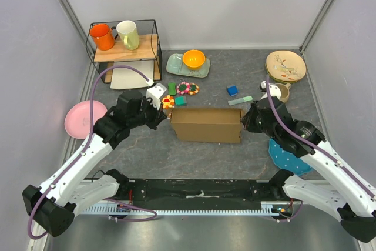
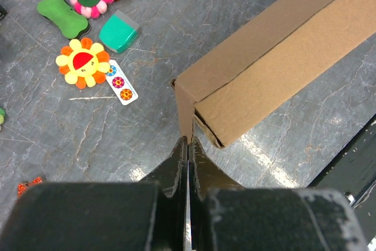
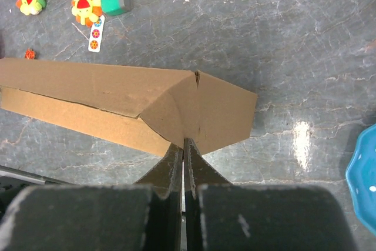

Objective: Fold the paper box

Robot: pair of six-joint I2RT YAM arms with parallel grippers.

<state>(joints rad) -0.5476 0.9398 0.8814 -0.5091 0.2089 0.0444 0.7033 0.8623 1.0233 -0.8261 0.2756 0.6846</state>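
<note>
**Paper box [image 1: 205, 124] held lengthwise above mid-table, one gripper at each end.**
The grippers hold up the box partly formed, and its long front flap looks unseated. The left gripper [image 2: 188, 145] and right gripper [image 3: 184, 145] are both clenched, tips against the end-flap edges. Whether cardboard is nipped between the fingers cannot be told. To do this step well, drive both ends inward evenly and keep the tips on the crease, so the box neither slides nor skews. Count: one box, two grippers, one pink plate [image 1: 82, 119], one orange bowl [image 1: 194, 59], one orange mug [image 1: 102, 36], one pale mug [image 1: 128, 34].
</note>
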